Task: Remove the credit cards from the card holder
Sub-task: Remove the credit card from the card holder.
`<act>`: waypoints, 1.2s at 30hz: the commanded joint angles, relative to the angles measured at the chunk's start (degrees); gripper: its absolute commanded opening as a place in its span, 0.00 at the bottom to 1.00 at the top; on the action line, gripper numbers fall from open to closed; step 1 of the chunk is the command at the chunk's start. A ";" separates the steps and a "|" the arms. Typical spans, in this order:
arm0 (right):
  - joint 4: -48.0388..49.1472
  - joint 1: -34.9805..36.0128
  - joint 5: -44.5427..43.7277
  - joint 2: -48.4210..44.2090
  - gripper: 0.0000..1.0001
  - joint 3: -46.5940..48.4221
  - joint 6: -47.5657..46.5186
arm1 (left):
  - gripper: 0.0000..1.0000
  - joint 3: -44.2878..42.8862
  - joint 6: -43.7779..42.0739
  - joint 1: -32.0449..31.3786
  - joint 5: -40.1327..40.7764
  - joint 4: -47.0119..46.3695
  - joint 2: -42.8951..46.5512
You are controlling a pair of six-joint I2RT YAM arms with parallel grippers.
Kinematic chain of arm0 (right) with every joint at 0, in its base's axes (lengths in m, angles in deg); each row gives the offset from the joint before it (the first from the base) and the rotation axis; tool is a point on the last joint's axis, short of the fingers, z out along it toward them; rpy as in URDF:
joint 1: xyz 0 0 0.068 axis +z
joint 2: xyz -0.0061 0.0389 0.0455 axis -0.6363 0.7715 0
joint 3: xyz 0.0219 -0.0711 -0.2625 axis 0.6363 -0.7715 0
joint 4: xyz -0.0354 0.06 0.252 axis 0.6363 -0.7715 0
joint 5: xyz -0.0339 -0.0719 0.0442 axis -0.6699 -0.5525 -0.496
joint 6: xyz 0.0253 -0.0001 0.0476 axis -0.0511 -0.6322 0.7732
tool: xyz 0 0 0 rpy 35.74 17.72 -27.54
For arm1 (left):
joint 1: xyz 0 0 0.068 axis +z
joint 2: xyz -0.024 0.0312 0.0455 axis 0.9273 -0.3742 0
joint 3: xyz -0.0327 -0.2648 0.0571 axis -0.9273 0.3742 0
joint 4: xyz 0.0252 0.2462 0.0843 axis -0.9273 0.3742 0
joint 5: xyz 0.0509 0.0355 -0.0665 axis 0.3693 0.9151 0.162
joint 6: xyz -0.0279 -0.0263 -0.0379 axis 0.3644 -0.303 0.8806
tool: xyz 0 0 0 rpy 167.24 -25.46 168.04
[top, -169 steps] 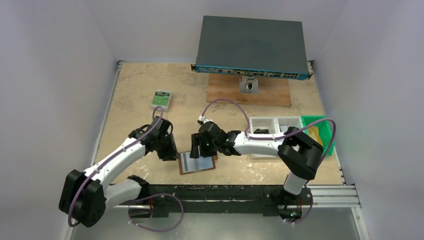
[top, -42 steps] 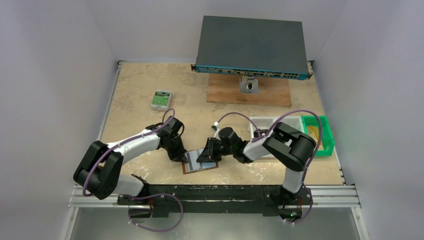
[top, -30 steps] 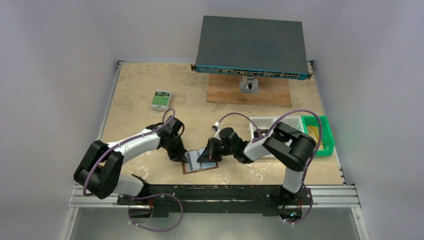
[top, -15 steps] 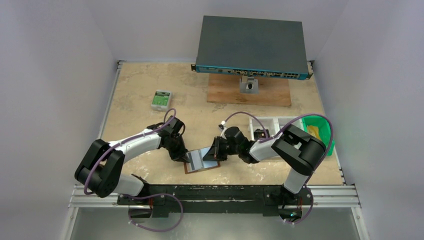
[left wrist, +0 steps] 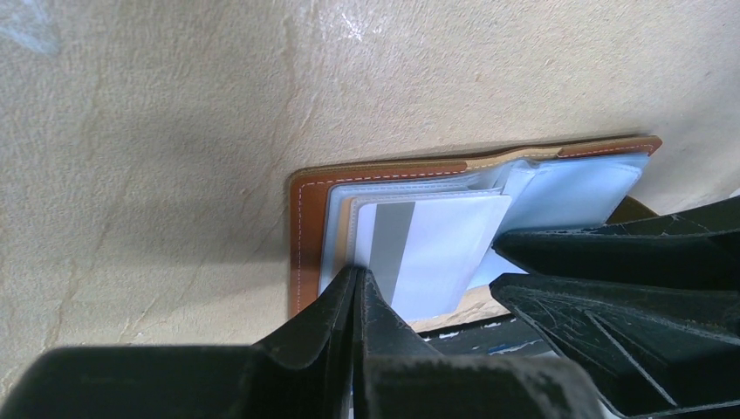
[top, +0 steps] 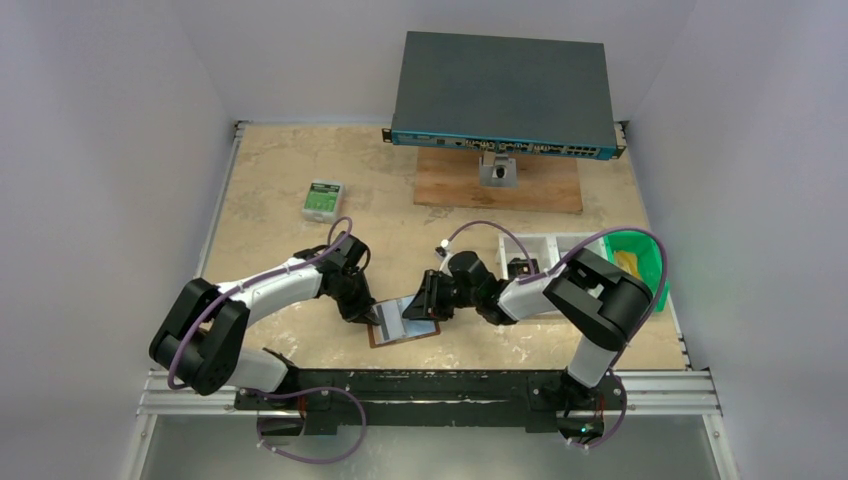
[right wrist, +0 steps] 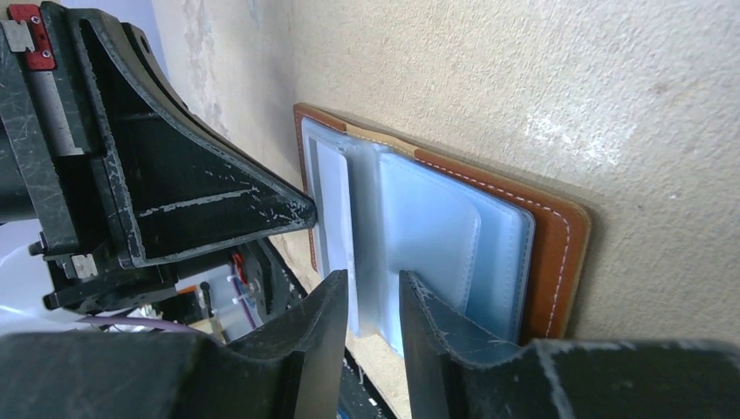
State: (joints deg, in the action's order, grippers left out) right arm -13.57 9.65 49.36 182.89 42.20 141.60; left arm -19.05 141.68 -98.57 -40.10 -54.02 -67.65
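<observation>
Lying open on the desk [top: 300, 160], the card holder [left wrist: 307, 236] has its white card [left wrist: 436, 253] pinched in the left jaws. The right jaws are parted over the inner pockets [right wrist: 428, 227].

1. The card holder [left wrist: 305, 218] is brown leather, matt and fine-grained, with pale stitching along its edge.
2. Its inner sleeves [right wrist: 428, 236] are thin, see-through plastic, faintly glossy, with a blue-grey tint.
3. The card [left wrist: 436, 244] looks smooth and white, with a dull grey stripe.
4. The table [left wrist: 174, 105] has a mottled beige, stone-like matt surface.
5. The jaws are black matt plastic, scratched pale.
</observation>
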 commanded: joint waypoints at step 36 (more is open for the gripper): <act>3.39 1.97 0.17 2.53 0.00 0.15 1.31 | 0.00 3.23 -1.71 0.10 11.15 3.55 -3.71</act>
State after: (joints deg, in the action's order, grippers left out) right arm -10.47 12.36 50.65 187.26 44.63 142.49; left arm -19.26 141.60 -98.53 -40.48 -53.87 -68.14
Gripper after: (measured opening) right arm 0.009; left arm 0.004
